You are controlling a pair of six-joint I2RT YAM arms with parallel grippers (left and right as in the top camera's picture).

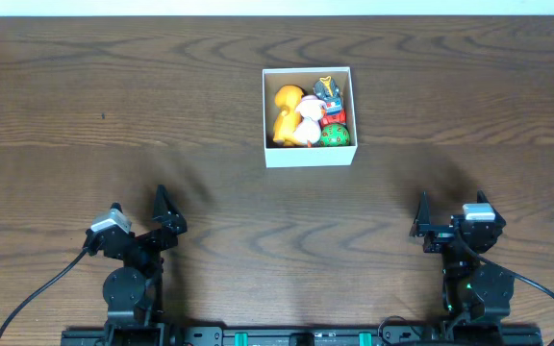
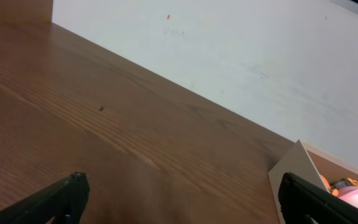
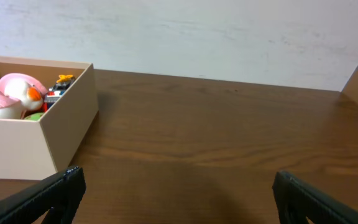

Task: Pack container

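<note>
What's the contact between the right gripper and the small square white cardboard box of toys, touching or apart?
Apart. The overhead view shows bare wooden table between the right gripper and the box.

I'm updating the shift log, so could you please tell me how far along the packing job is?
Packing looks essentially done: the container holds a cluster of toys, including a yellow toy and a green ball, and no toy shows outside it. Nothing is in hand: the left hand and right hand are open, empty and well apart from the container. Nothing visibly remains to pack.
</note>
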